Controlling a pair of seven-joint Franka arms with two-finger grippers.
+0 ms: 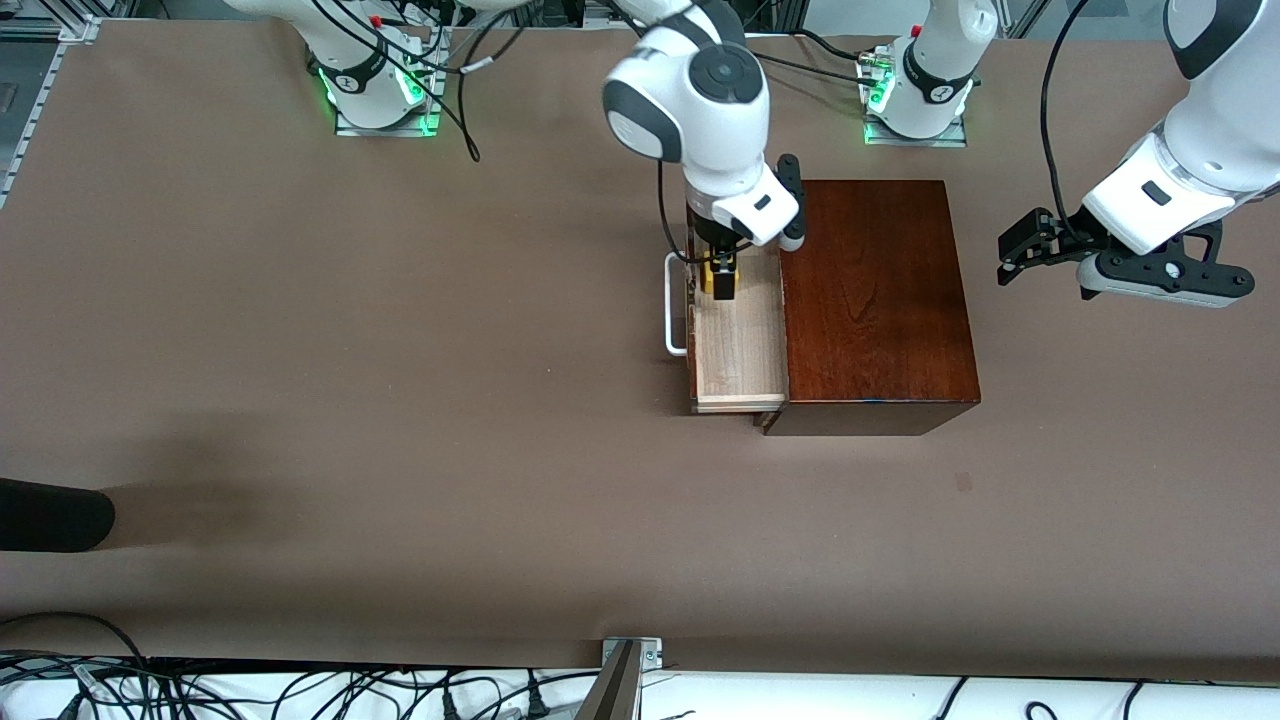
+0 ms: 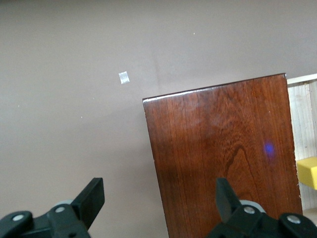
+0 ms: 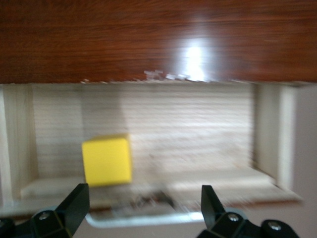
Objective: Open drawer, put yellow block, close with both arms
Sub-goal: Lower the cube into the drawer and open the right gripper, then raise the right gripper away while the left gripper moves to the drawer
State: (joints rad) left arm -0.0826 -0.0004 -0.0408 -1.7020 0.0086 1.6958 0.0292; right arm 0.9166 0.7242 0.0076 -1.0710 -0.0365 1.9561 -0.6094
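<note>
Yellow block (image 3: 107, 160): a small bright cube with clean edges, lying on the pale wood floor of the drawer, at the end farther from the front camera.
Drawer (image 1: 738, 345): pulled out of the box toward the right arm's end of the bench; light wood lining, dark front, white bar handle (image 1: 672, 305).
Box (image 1: 875, 300): glossy mahogany, its top catching a glare.
Right gripper (image 1: 722, 272): hanging over the drawer just above the block, fingers spread with nothing between them.
Left gripper (image 1: 1022, 250): up in the air over the bare bench past the box, at the left arm's end, fingers wide apart and empty.
Bench (image 1: 400, 400): brown, with a dark rounded object (image 1: 50, 514) at the edge by the right arm's end.
</note>
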